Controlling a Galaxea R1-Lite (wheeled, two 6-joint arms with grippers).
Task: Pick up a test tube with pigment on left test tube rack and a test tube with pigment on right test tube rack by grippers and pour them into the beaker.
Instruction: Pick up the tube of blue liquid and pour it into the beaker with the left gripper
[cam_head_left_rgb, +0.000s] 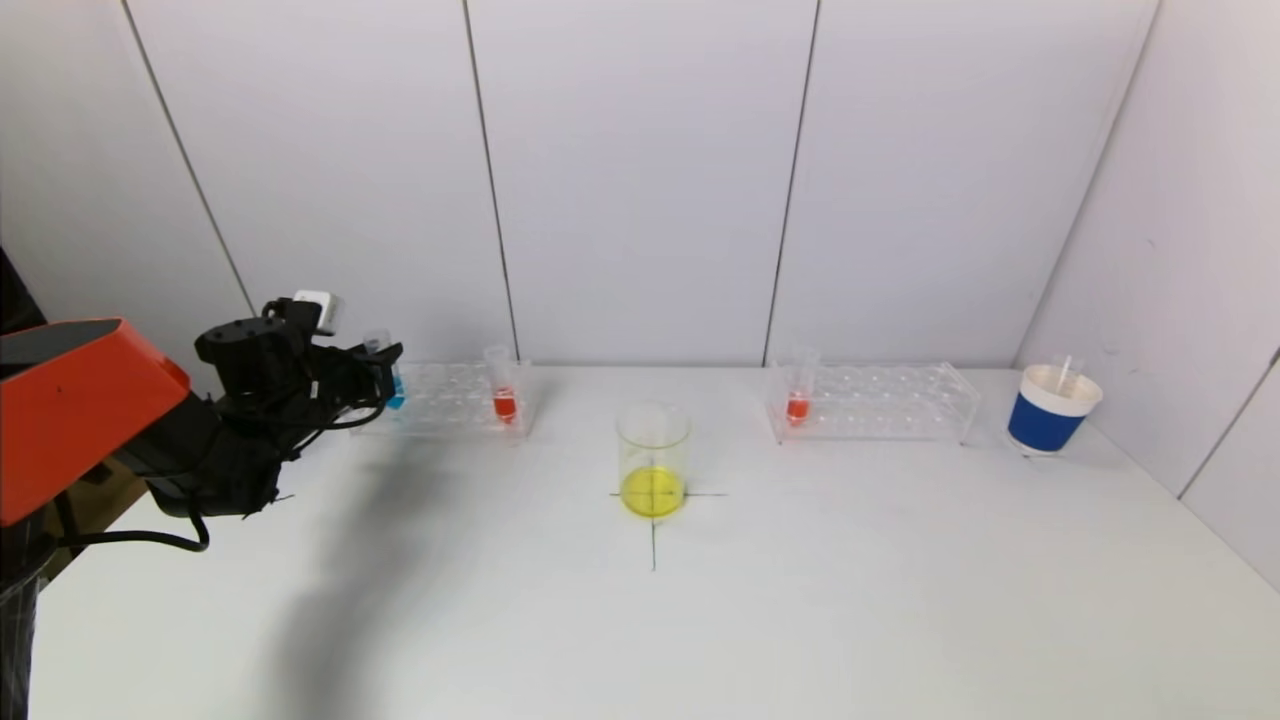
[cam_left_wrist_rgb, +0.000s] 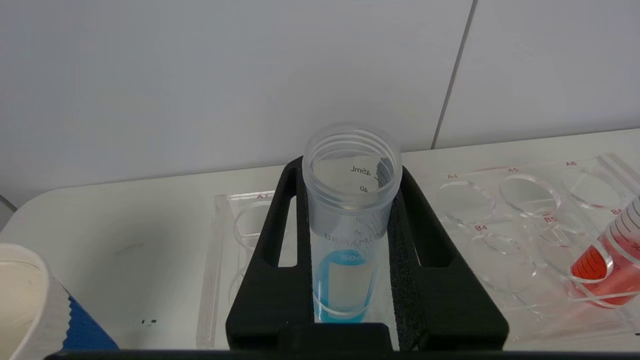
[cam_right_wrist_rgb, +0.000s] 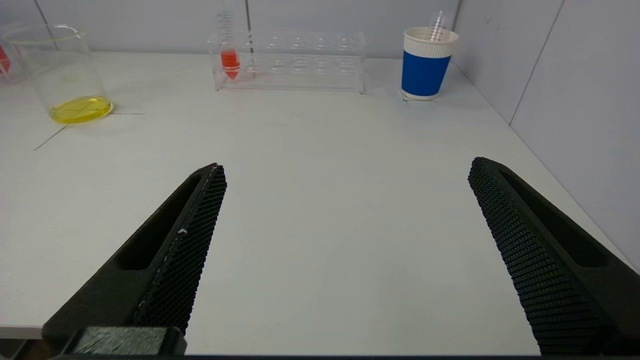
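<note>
Graduations reading "45mL" and "40" are printed inside the open mouth of the blue-pigment test tube (cam_left_wrist_rgb: 350, 220), with part of a brand name visible lower on its wall but not fully legible. This tube is clamped between the two fingers of the left gripper (cam_left_wrist_rgb: 350, 250) at the left end of the left test tube rack (cam_head_left_rgb: 450, 400); whether its tip is seated in a well cannot be determined. Well labels "A4", "A5", "A6", "B4" and "B5" are printed in red on the rack's top plate. A red-pigment tube (cam_head_left_rgb: 503, 392) is held upright at the rack's right end.

The beaker (cam_head_left_rgb: 653, 460), holding yellow liquid, is placed on a cross marked on the table (cam_head_left_rgb: 800, 600), between the two racks. In the right test tube rack (cam_head_left_rgb: 875, 400), one red-pigment test tube (cam_head_left_rgb: 798, 395) is seated at the left end. A blue-and-white paper cup (cam_head_left_rgb: 1050, 408) is positioned beside that rack.

The right gripper (cam_right_wrist_rgb: 345, 210) is held above the near table, jaws spread wide, with nothing between them.
</note>
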